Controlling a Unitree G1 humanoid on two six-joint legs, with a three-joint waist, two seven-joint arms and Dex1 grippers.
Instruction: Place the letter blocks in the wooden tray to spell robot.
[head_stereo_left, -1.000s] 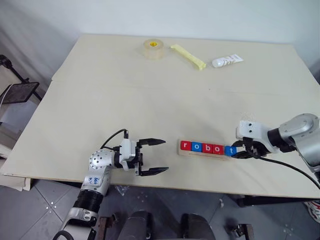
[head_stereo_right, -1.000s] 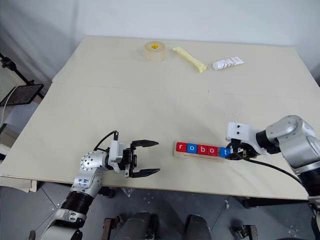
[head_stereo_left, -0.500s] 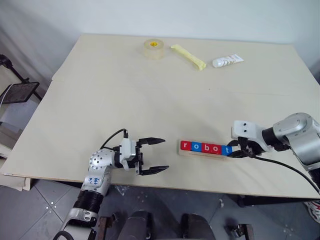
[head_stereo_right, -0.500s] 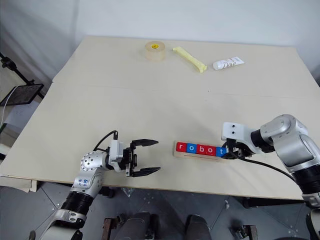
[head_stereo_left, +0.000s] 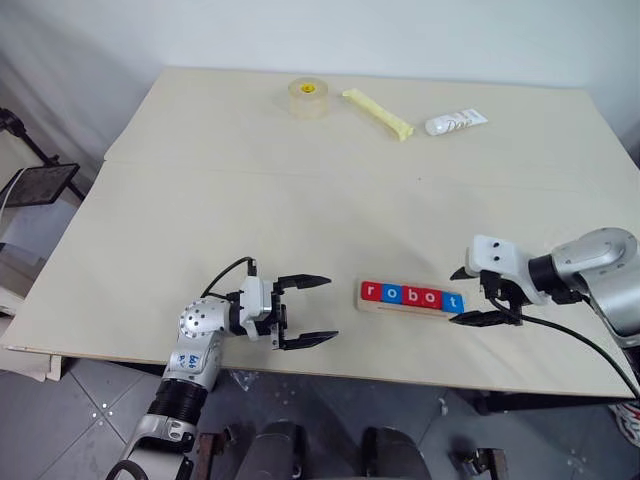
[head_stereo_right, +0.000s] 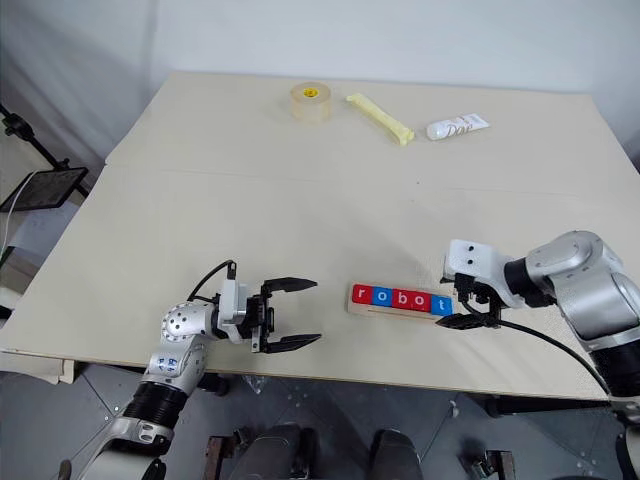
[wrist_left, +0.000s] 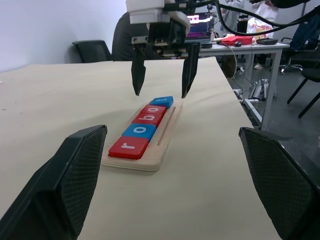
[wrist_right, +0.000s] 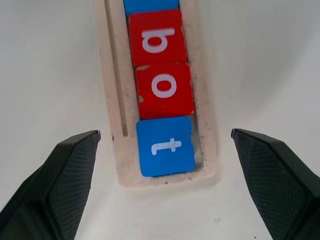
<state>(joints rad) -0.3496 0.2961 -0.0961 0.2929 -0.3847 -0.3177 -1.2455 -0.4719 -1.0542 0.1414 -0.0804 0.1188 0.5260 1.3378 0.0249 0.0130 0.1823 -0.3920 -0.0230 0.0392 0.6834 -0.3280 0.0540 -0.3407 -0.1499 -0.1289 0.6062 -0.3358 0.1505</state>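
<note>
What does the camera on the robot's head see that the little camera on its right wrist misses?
Head view alone: the roll of tape, yellow stick, white tube and open left gripper.

Right wrist view alone: the open right gripper's meshed black fingers up close.

Both: the pale wooden tray and the blue square t block at its end.

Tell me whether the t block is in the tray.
Not fully: the t block lies askew at the tray's end, beside the o.

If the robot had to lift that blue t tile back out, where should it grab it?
Probably by the two side edges of the blue t tile, coming from above. It lies askew at the closed end of the wooden tray, with the red o tile tight against its inner edge.
</note>
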